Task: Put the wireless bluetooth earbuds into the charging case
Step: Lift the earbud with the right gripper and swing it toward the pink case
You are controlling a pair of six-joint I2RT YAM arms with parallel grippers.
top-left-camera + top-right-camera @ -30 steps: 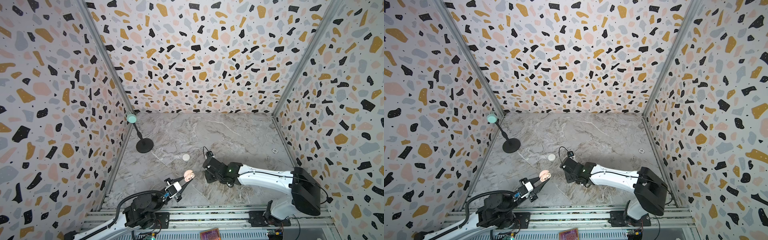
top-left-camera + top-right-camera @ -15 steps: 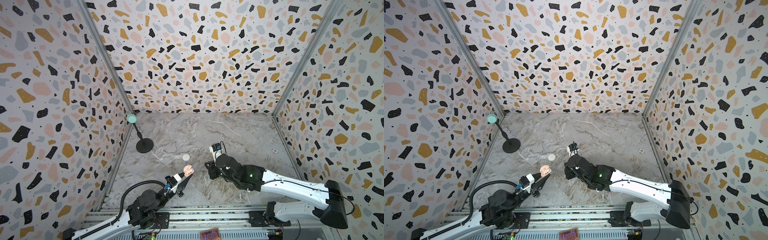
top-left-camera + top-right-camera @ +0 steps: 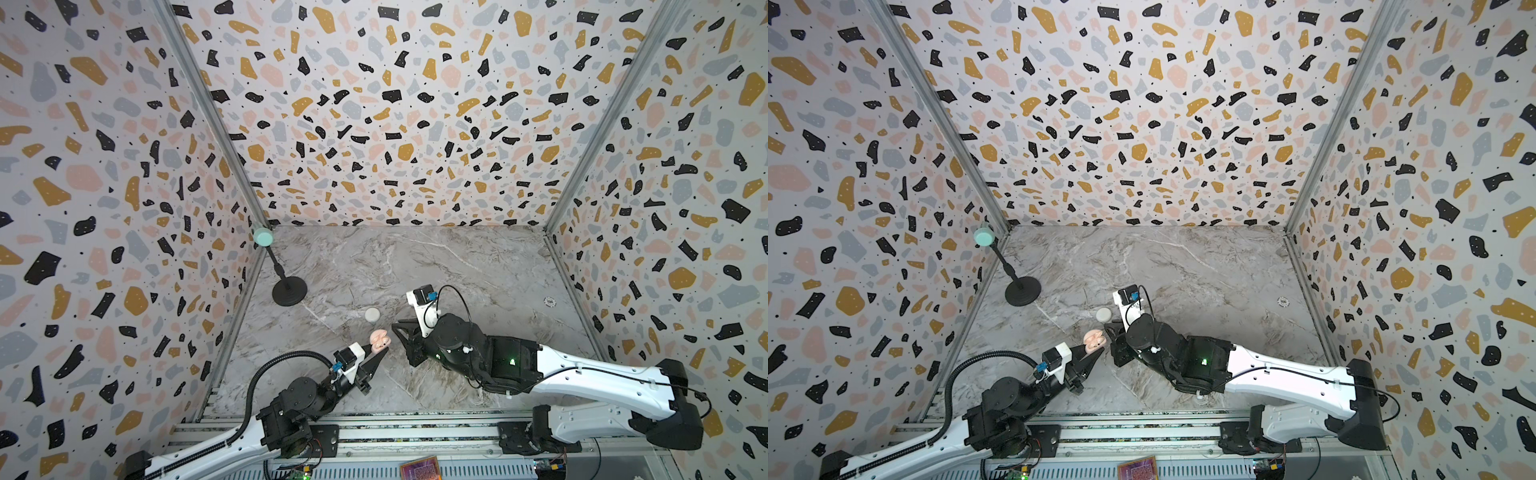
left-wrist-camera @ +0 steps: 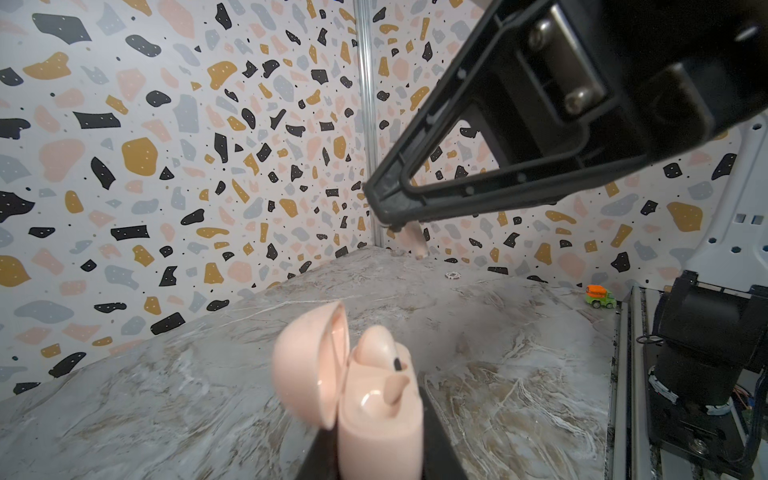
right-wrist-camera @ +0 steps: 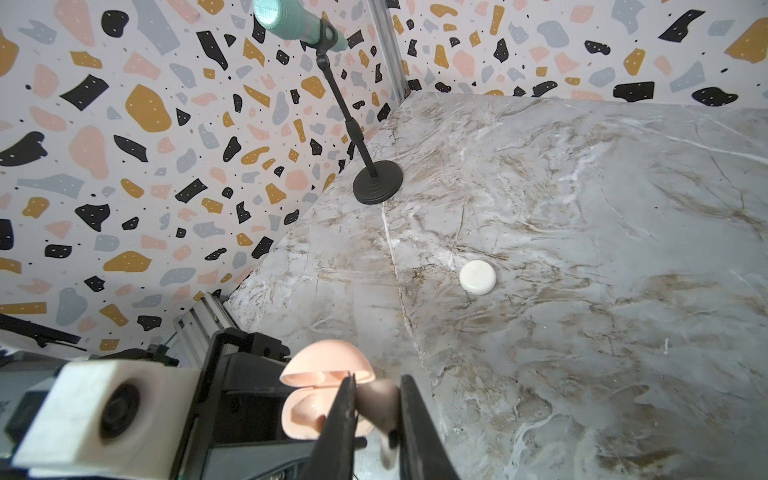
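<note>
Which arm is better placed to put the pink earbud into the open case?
Right. The right fingers pinch a pink earbud near the open case, which the left fingers hold.

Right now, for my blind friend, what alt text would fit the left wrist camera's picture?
An open pale pink charging case, one earbud seated inside, is clamped in the left end effector over a marble table. Near it the right end effector pinches a second pink earbud.
</note>
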